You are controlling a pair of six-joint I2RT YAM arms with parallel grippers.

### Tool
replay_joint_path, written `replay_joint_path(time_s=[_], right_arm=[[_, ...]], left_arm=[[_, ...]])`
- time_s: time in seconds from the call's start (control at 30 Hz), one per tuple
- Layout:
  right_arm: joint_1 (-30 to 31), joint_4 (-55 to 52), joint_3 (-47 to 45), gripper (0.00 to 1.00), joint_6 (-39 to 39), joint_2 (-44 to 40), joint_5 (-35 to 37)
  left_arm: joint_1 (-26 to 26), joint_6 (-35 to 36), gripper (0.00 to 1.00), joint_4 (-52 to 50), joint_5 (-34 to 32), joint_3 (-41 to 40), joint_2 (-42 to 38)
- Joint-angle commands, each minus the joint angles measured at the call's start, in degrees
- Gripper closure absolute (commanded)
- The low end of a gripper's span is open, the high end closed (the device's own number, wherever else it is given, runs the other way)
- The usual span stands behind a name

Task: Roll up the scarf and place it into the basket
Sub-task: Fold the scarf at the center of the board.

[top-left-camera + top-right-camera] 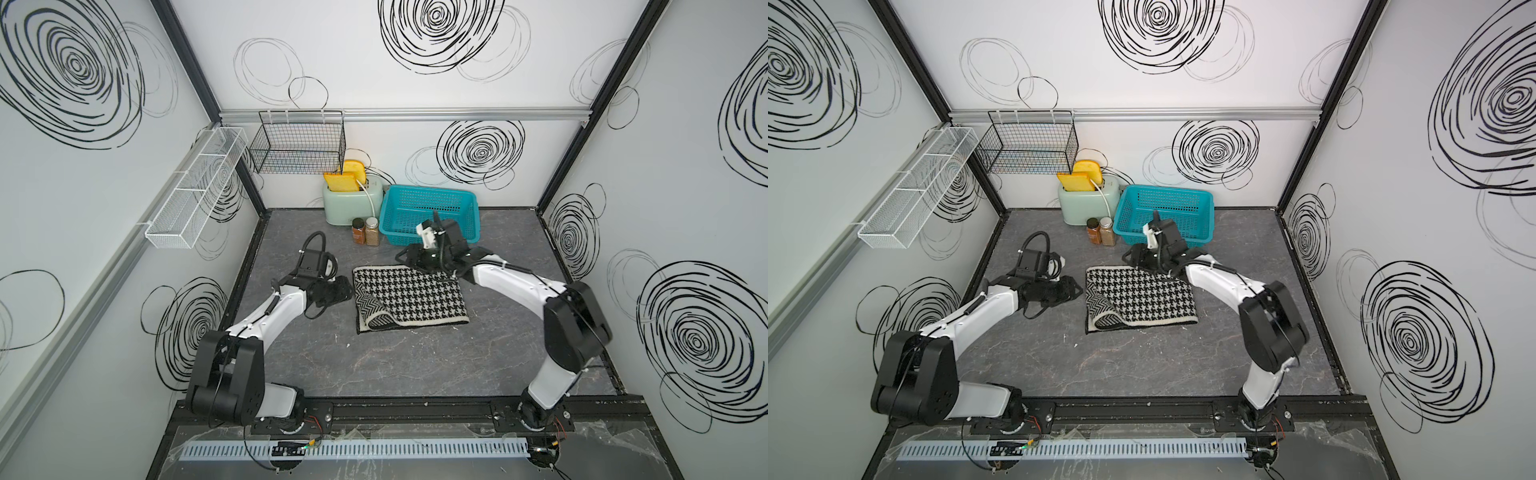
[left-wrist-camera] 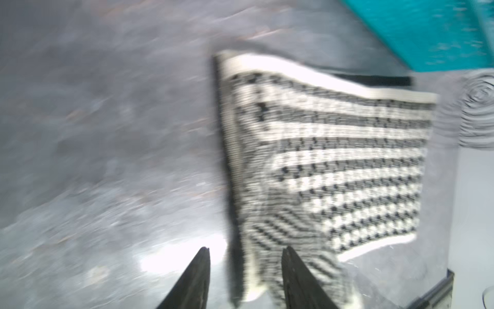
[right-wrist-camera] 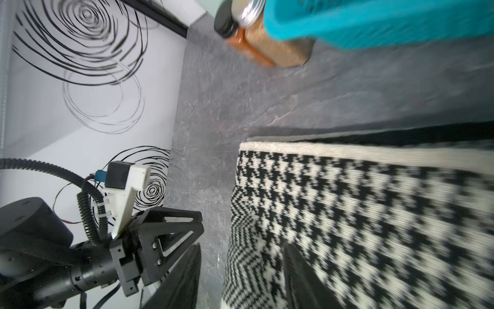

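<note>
- Currently, in both top views, the scarf lies flat at frame centre, houndstooth up, with its lower-left corner folded over; the basket stands above it, apart.
- The left gripper sits beside the scarf's left edge, and the right gripper sits over its upper edge.
- Left wrist view, blurred: the left gripper is spread and grips nothing; the scarf fills centre right.
- Right wrist view: the right gripper is spread and grips nothing; the scarf is at lower right and the basket at upper right.
</note>
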Motion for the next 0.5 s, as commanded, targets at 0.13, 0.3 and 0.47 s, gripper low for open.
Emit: replay_joint_path(time_s=[0.13, 0.3, 0.47], right_arm=[[-10.71, -4.21, -13.64, 0.48, -12.06, -5.2, -6.04], [-10.32, 0.14, -16.48, 0.5, -14.59, 0.51, -14.45], [-11.07, 3.23, -24.13, 0.5, -14.62, 0.26, -14.81]], left_arm=[[-14.19, -9.98, 0.54, 7.89, 0.72, 3.99, 6.48], [-17.95, -14.29, 0.59, 11.68, 0.99, -2.27, 8.5], [-14.68, -12.8, 0.61, 9.74, -0.77, -9.72, 5.64]])
